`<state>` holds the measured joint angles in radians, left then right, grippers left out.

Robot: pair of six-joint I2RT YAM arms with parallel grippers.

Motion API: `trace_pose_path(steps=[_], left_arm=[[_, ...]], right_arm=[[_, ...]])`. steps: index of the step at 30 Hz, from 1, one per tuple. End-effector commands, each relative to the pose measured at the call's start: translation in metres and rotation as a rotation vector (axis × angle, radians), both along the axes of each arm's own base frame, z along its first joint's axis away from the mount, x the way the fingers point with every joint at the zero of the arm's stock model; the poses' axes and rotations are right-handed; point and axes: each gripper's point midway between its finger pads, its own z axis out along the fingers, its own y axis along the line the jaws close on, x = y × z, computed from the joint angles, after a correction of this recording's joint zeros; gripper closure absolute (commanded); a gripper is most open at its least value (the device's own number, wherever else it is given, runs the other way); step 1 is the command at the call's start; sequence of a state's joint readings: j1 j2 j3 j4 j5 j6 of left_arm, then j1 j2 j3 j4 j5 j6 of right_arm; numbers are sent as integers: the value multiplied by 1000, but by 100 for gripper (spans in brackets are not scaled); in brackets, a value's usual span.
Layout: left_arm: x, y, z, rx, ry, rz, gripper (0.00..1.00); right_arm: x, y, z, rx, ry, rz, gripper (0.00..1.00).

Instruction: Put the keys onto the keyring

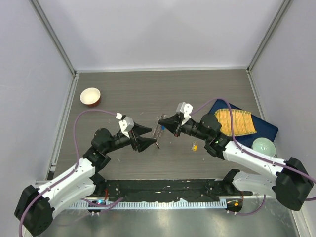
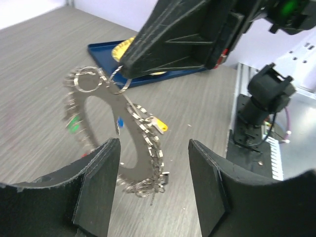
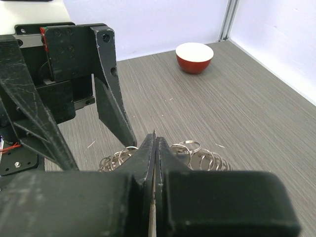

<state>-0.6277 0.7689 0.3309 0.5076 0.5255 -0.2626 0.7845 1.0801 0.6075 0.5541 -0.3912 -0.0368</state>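
So the keyring (image 2: 131,153) is up off the table (image 1: 123,89), hanging near the middle of it between the two arms. The right gripper (image 2: 122,68) has its jaws pressed together on a little wire loop at the ring's 12 o'clock edge. From the right wrist view you basically only see the closed fingertips and a bunch of small rings (image 3: 190,148) poking out behind them; the ring's body is hidden. The left gripper (image 1: 148,137) sits at the ring's 9 o'clock in the top view, jaws spread, one of its fingers (image 2: 101,182) on each side of the ring's lower end. Can't tell if either actually touches it. A green tag (image 2: 74,123) and a blue tag (image 2: 120,122) show at the ring, but the keys themselves are too small and blurry to make out. A key with a yellow tag (image 1: 194,146) lies on the table at about 4 o'clock, apart from the ring. Further out: red bowl (image 1: 90,96) at 10 o'clock, blue tray (image 1: 266,129) with a yellow slatted mat (image 1: 236,122) at 3 o'clock, partly covered by the right arm, and a pale green bowl (image 1: 264,146) at 4 o'clock.
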Motion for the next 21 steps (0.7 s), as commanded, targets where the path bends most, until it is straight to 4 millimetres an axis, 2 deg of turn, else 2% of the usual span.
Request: trace_pose_path(steps=[1,11,21], left_arm=[[-16,-13,43,-84,-93,-142,38],[-5,-21,34,-58,-39,-114,40],[-15,-36,33,-58,-34,-168,41]], right_arm=[[-1,1,41,112,-91,10,99],[5,5,38,125,-78,-6,99],[-7,14,47,225,-61,44,99]])
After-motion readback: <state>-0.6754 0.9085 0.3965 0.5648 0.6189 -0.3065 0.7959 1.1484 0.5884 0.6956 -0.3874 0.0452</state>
